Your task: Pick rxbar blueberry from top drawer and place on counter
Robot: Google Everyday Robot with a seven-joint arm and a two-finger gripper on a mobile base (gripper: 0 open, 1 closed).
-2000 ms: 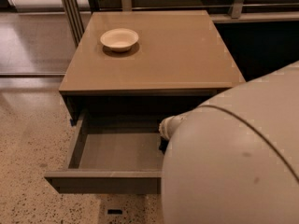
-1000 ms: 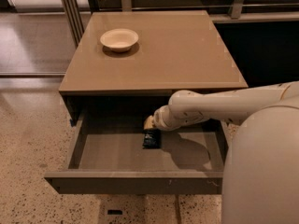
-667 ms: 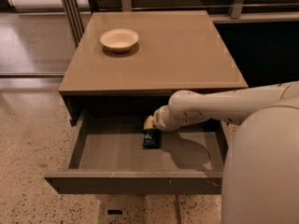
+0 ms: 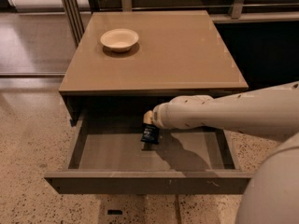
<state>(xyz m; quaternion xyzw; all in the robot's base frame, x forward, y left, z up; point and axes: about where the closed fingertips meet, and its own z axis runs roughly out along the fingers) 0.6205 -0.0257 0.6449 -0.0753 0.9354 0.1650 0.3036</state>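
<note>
My hand [image 4: 148, 121] is clamped on the rxbar blueberry [image 4: 150, 134], which hangs upright just above the top drawer [image 4: 112, 154] floor, a touch higher than a second ago. I judge the lift begun; the desk [image 4: 182, 55] comes next.

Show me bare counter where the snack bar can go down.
The counter is bare from the bowl rightward to its right edge, and all along the front edge. Only the back-left corner is crowded. The tool is in the drawer, at the snack bar.
</note>
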